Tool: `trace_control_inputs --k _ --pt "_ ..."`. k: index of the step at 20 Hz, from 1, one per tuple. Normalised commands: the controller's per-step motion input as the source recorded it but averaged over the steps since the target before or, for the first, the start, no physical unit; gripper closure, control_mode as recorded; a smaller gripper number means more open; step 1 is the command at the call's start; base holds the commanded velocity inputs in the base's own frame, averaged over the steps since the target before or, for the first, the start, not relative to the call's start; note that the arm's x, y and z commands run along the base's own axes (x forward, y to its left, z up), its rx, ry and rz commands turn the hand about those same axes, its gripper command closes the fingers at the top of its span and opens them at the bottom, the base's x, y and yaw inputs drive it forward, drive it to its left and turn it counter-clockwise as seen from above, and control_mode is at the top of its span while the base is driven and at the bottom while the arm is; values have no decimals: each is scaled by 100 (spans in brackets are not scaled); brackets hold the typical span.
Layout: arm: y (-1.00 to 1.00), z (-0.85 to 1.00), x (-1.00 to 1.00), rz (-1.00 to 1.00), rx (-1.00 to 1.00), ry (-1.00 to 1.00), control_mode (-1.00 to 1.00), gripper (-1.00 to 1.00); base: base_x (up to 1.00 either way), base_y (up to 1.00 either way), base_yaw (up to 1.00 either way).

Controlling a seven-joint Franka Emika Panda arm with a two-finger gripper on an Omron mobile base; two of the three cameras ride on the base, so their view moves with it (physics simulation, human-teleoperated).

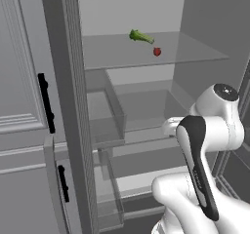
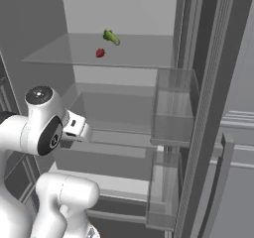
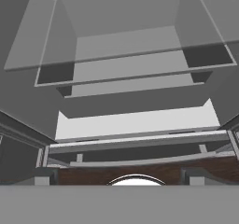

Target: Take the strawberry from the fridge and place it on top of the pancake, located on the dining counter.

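On the upper glass shelf (image 1: pixel 195 52) of the open fridge (image 2: pixel 124 14) lies the strawberry (image 1: pixel 157 51), small and red, just beside a longer green vegetable (image 1: pixel 141 36) that sits a little farther back; from the right base view the strawberry (image 2: pixel 100 53) is to the left of and nearer than the vegetable (image 2: pixel 111 36). The arm (image 1: pixel 215 126) stands in front of the fridge, well below that shelf, its elbow folded high and its forearm reaching forward toward the lower shelves. In the right base view the arm (image 2: pixel 44 128) bends the same way, its wrist end pointing into the fridge at the height of the middle shelf (image 2: pixel 124 108). The door bins (image 2: pixel 173 108) hang on the open door to the right. The hand view looks into the lower fridge, across glass shelves and a pale drawer front (image 3: pixel 135 120). The fingertips are hidden, so I cannot tell how far apart they stand or whether they hold anything.
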Motion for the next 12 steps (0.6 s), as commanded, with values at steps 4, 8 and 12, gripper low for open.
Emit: trace_control_inputs --k 4,8,12 --pt "0 0 0 0 0 0 100 -100 24 -26 -1" --pt "0 0 0 0 0 0 100 -100 44 -1 0" --pt "0 0 0 0 0 0 100 -100 63 0 0"
